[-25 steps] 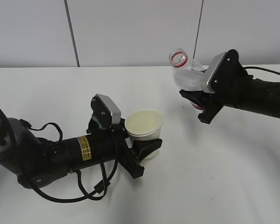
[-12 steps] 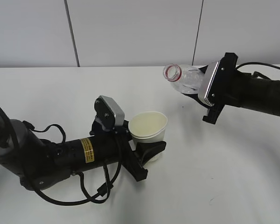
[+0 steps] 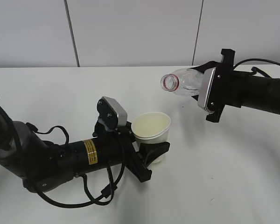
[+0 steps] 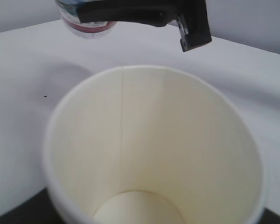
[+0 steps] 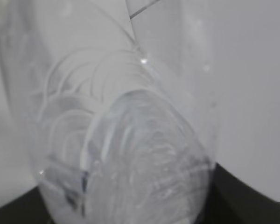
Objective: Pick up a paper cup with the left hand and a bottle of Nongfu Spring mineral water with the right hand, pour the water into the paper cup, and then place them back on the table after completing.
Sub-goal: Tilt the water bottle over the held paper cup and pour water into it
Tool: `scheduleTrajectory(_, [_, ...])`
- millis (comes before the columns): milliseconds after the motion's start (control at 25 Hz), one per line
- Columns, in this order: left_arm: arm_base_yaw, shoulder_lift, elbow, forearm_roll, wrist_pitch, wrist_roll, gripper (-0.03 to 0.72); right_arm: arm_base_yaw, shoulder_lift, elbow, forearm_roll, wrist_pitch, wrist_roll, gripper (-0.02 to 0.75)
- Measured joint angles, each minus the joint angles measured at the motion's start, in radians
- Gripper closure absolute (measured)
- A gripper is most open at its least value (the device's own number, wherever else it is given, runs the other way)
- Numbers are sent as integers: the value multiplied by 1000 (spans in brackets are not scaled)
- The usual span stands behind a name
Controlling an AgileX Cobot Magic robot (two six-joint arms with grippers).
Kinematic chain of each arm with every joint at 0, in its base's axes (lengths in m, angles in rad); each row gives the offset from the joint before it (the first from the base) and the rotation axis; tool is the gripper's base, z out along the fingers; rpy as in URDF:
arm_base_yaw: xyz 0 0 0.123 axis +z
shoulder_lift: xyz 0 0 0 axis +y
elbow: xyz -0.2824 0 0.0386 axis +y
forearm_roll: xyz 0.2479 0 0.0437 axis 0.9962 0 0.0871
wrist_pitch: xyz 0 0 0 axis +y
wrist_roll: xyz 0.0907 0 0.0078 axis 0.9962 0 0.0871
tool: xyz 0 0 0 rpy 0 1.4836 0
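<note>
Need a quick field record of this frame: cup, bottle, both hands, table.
paper cup: upright, looks empty inside, held just above the table's middle by left hand
left hand: shut on paper cup
bottle: clear, uncapped, tipped near level, mouth with red ring pointing toward the cup, above and right of it
right hand: shut on bottle
water stream: none visible
table: white, under both
</note>
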Motion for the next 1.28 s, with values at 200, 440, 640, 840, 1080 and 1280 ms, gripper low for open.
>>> scheduleTrajectory(200, [-7,0,0,-11,0,-4,295,0,0,0,2,0,-83,351])
scheduleTrajectory(440, [-26,0,0,-17,0,-4,295,0,0,0,19,0,-139,351])
scheduleTrajectory(640, [-26,0,0,-21,0,-5,295,0,0,0,47,0,-207,351])
scheduleTrajectory(840, [-26,0,0,-21,0,-5,295,0,0,0,54,0,-262,352])
scheduleTrajectory(1080, [-26,0,0,-21,0,-7,295,0,0,0,90,0,-354,352])
scheduleTrajectory(1280, [-26,0,0,-21,0,-7,295,15,0,0,112,0,-395,352])
